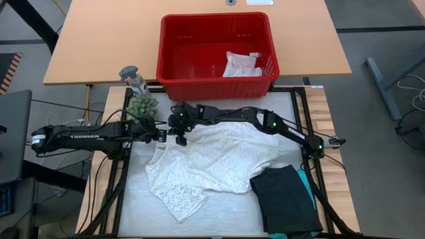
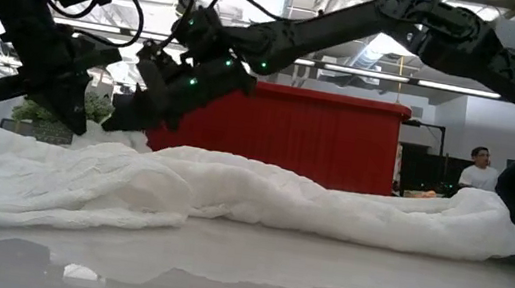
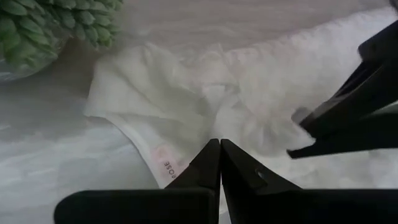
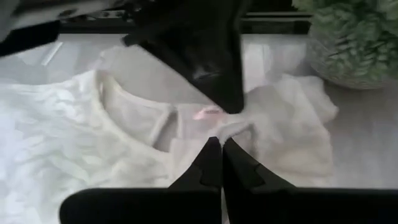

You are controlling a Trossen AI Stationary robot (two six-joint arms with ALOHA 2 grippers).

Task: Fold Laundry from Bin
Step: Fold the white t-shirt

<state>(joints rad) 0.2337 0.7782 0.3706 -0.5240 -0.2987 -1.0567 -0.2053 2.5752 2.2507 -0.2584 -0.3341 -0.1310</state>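
The large white lacy top (image 1: 212, 162) lies spread on the table, its neckline and label (image 3: 166, 167) toward the left. Both grippers are shut and meet over its far-left part: my left gripper (image 1: 161, 135) comes from the left, my right gripper (image 1: 180, 138) reaches across from the right. The red bin (image 1: 171, 63) stands beyond the top, with a small white cloth (image 1: 242, 64) in its right end. A folded black garment (image 1: 285, 199) lies at the near right, on a teal one (image 1: 308, 187). My left gripper (image 3: 219, 146) has its shut tips at the top's cloth beside the neckline; whether it touches or holds the cloth, I cannot tell. My right gripper (image 4: 219, 143) pinches a small raised fold of the top (image 4: 236, 129) near the neckline at its fingertips. It comes slanting down from the table's right. The rest of the top lies slack on the table.
A green potted plant (image 1: 141, 106) and a spray bottle (image 1: 133, 76) stand at the far left, close to my left gripper. The wooden table (image 1: 106, 46) under the bin extends behind. A person (image 2: 479, 167) shows in the room beyond.
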